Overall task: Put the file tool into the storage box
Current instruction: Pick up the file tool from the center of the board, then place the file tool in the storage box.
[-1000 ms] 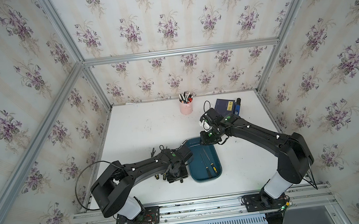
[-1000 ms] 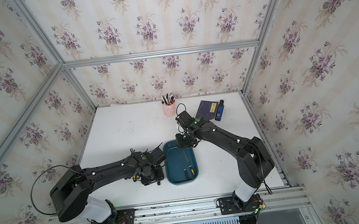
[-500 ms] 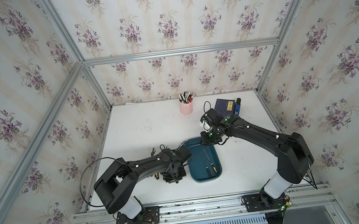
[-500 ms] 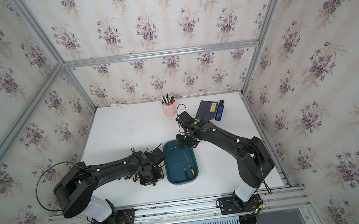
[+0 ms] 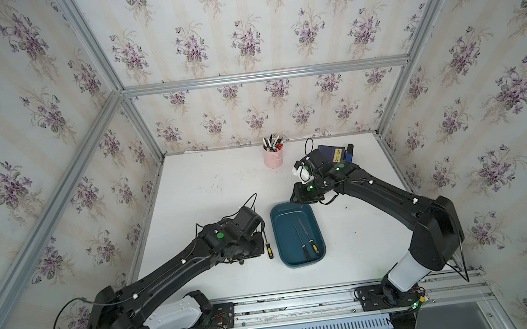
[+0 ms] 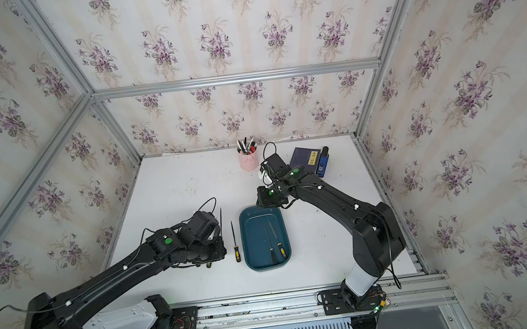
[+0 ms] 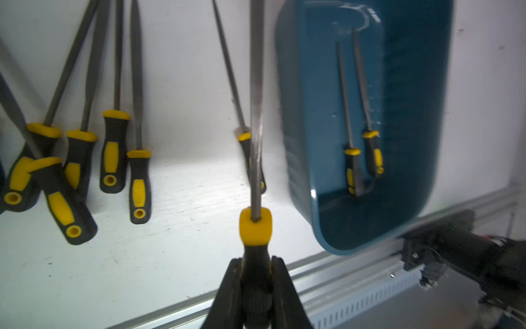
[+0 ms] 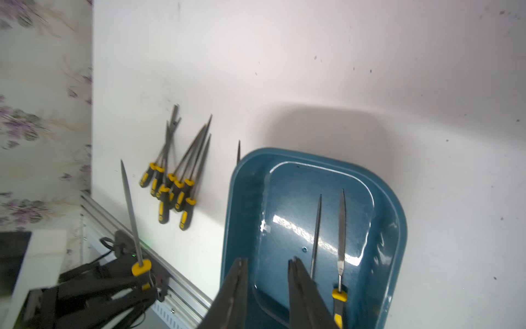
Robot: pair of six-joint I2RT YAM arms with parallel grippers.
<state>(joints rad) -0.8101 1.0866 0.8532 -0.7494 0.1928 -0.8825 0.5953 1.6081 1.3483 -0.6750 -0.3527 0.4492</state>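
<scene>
Well, my left gripper (image 7: 256, 259) is clamped tight on the black handle of one file (image 7: 256, 114), and in the right wrist view its tip is tilted up, clear of the table (image 5: 211, 184).

The box (image 5: 285, 228) sits near the table's front edge, about midway along it, with its long sides running from front to back. Two files (image 5: 303, 234) already lie inside, handles toward the front edge.

What matters for me is this: the box lies sideways from my held file, toward the table's right edge, and the file's length runs nearly parallel to the box's long sides. So I judge a sideways carry with little turning will do, then a lowering.

One loose file (image 6: 235, 241) lies on the table between my left gripper and the box, just beside the box's near wall; I would pass above it. The remaining pile (image 7: 85, 142) lies on the other side of me, toward the left edge.

My right gripper (image 8: 267, 262) hovers at the box's far end, jaws partly apart and holding nothing. My left arm has the file, but my right gripper is to take it over.
</scene>
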